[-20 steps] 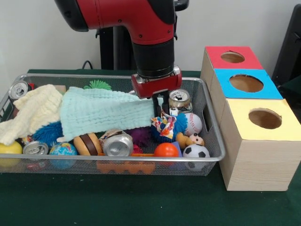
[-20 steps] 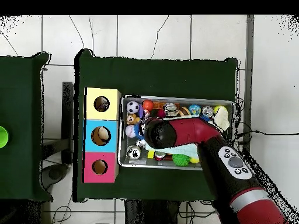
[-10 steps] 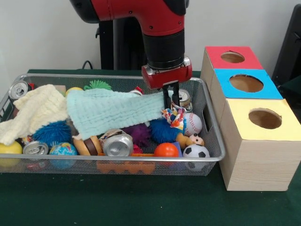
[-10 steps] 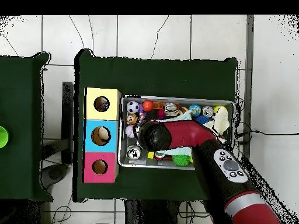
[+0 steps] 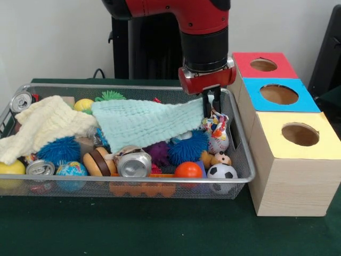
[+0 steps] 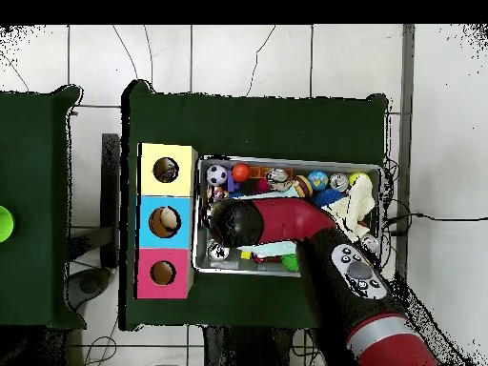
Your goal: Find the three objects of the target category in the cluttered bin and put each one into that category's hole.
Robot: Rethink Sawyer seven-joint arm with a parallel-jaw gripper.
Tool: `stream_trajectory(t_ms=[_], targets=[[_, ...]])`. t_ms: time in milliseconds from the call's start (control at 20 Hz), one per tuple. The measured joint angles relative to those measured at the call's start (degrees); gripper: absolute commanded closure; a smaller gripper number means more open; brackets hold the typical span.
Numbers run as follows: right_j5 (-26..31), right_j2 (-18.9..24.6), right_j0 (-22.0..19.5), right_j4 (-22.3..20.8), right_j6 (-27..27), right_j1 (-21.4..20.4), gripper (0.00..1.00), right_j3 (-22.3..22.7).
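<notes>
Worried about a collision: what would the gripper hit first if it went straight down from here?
The gripper, its jaws shut on the multicoloured rope toy, points down into the bin. Going straight down, the toy would probably press onto the baseball beneath; depth is uncertain.

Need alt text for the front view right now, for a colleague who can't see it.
The end effector holds a colorful rope toy lifted at the right end of a wire bin of balls, cans and cloths, beside three boxes with red, blue and yellow tops.

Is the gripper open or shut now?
Shut: the gripper holds a small multicoloured toy, which hangs just above the bin, beside the mint cloth.
</notes>
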Motion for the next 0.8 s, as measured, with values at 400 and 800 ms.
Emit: stream_trajectory(t_ms=[400,800], targets=[[0.9,-0.4,2.0,2.8,0.0,-0.2,1.00,0.0],[0.8,-1.8,2.5,3.1,0.0,-0.1,1.00,0.0]])
